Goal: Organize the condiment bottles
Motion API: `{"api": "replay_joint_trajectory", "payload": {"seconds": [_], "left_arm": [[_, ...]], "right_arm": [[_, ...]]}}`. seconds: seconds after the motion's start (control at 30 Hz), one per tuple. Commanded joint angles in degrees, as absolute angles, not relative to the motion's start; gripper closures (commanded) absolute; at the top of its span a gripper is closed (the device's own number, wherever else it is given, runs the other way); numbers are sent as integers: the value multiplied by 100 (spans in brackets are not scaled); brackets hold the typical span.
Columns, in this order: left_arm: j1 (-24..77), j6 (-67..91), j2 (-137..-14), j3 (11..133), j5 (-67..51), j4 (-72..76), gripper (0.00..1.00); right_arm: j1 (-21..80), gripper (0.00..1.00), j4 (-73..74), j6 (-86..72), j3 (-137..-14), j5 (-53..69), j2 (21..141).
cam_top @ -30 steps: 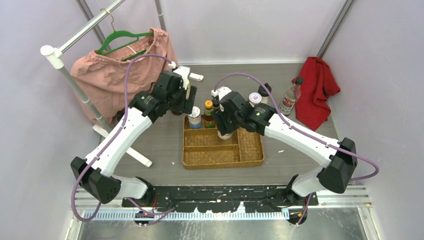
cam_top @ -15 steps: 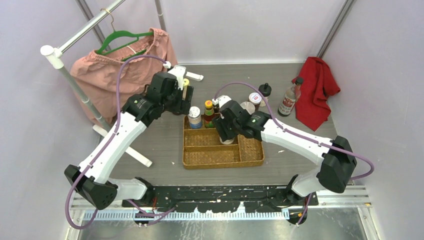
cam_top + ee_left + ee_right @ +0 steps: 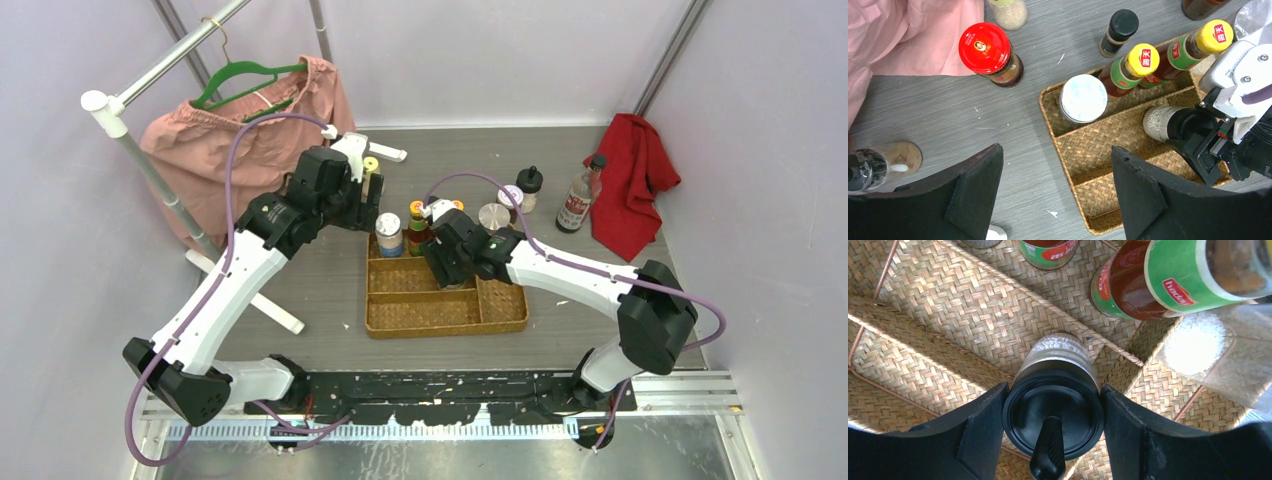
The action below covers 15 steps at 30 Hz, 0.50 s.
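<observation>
- Black-capped shaker (image 3: 1058, 357) of white grains is being gripped at its cap by the right gripper (image 3: 1052, 417), one finger pressing each side.
- It is being held inside the woven tray (image 3: 1088, 155), just beside the yellow-capped bottles (image 3: 1143, 60) and the white-lidded jar (image 3: 1083, 98).
- The left gripper (image 3: 1055, 185) is being held wide open, gripping nothing, above the grey tabletop (image 3: 998, 125), near the red-lidded jar (image 3: 985, 47).

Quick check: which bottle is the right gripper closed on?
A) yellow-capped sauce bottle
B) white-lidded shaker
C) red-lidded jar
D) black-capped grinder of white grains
D: in the right wrist view the right gripper clamps the cap of the black-capped grinder from both sides, over the woven tray.
</observation>
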State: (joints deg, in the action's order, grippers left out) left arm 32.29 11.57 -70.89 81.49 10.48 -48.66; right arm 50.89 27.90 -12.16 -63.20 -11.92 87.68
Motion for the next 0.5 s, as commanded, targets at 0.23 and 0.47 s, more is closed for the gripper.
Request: {"api": "replay_joint_trajectory", "payload": {"seconds": [0.23, 0.47], "left_arm": [[3243, 1160, -7013, 8156, 1020, -4797, 21], [3239, 1169, -7014, 8147, 1000, -4790, 21]], "right_arm": [[5123, 17, 2635, -1248, -6379, -1536, 8509], [5123, 5, 2782, -1288, -6398, -1437, 8115]]}}
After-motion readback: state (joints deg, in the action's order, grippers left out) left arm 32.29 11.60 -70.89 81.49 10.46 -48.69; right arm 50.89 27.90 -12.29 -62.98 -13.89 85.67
